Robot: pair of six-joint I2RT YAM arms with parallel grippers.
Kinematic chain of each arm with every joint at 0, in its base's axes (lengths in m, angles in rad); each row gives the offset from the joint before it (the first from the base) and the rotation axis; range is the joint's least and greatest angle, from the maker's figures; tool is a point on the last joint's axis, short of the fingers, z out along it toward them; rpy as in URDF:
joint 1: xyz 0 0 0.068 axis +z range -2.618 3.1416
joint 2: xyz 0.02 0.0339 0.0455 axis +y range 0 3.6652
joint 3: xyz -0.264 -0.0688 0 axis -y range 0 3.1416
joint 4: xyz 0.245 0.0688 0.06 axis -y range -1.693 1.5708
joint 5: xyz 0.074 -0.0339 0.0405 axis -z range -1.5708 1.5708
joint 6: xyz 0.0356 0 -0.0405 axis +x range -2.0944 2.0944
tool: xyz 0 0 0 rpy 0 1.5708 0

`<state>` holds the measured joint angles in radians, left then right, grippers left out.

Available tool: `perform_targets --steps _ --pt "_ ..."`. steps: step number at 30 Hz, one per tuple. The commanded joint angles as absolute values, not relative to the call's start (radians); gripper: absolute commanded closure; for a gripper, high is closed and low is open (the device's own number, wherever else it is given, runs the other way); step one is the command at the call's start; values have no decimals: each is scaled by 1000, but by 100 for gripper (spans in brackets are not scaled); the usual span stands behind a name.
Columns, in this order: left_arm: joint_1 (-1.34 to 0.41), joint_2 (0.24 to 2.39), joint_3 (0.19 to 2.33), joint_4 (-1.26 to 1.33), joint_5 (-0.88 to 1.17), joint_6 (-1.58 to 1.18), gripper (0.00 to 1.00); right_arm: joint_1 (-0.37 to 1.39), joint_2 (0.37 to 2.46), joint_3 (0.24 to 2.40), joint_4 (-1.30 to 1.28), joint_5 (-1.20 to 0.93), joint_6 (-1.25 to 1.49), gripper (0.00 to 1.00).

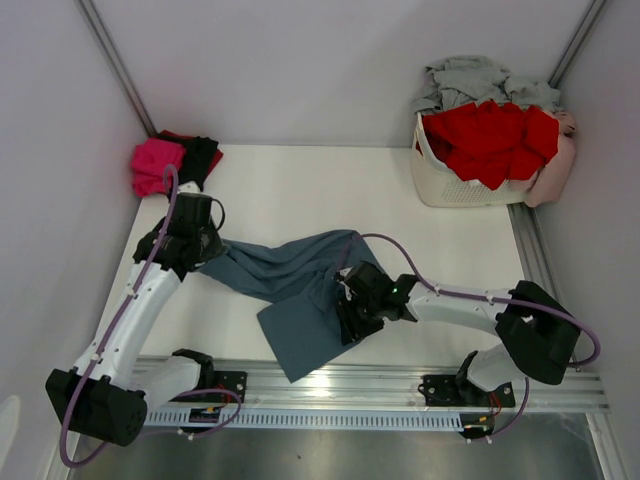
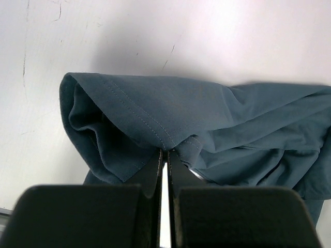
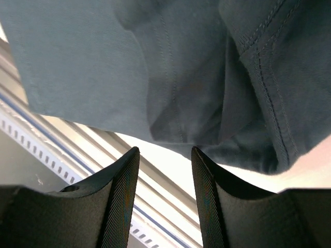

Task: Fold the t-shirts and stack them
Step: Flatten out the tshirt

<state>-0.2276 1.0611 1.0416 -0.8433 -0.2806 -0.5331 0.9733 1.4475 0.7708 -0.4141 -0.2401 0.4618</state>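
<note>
The slate blue-grey t-shirt lies crumpled and stretched across the near middle of the table, one flap reaching the front rail. My left gripper is shut on its left end. In the left wrist view the closed jaws pinch a stitched hem of the shirt. My right gripper hovers at the shirt's right edge. In the right wrist view it is open and empty, with the shirt just beyond the fingertips. Folded magenta-pink and black shirts sit at the back left.
A white lattice basket stands at the back right, holding red shirts and pale grey cloth, with pale pink cloth over its right side. The metal rail runs along the front edge, and walls close in the table.
</note>
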Motion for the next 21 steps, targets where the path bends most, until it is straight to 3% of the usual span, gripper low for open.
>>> perform_targets --steps 1,7,13,16,21 --pt "-219 1035 1026 -819 -285 -555 100 979 1474 758 -347 -259 483 52" --pt "-219 1032 983 -808 -299 -568 100 980 1525 759 -298 -265 489 53" --pt "-219 1019 963 -810 -316 -574 99 980 1565 773 -291 -259 482 63" --pt "-219 1008 957 -807 -316 -578 100 982 1568 785 -301 -252 474 71" --pt "-219 1006 946 -807 -318 -586 99 980 1568 807 -330 -227 453 97"
